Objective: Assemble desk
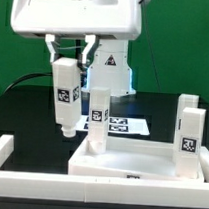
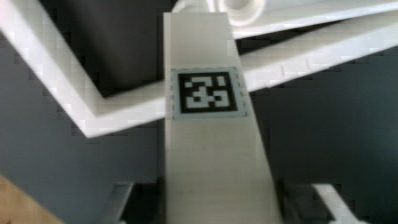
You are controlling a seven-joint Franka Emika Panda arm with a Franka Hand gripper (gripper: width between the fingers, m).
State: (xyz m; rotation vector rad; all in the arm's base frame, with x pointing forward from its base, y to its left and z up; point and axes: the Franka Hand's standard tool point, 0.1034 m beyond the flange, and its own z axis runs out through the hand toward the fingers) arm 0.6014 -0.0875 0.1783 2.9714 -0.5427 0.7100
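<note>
Panda arm, white shell throughout.
Broad white rounded hand block (image 1: pixel 78 16) at the top; white robot base behind carries a black triangular warning mark. Two pale fingers (image 1: pixel 52 47) hang from the block. Wrist view: dark finger pads (image 2: pixel 125 200), blurred.

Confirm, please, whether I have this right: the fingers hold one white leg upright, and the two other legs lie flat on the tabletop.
Not quite. The exterior view shows the middle leg and the right-hand leg standing upright on the tabletop, not lying flat. The fingers do hold the held leg upright.
</note>
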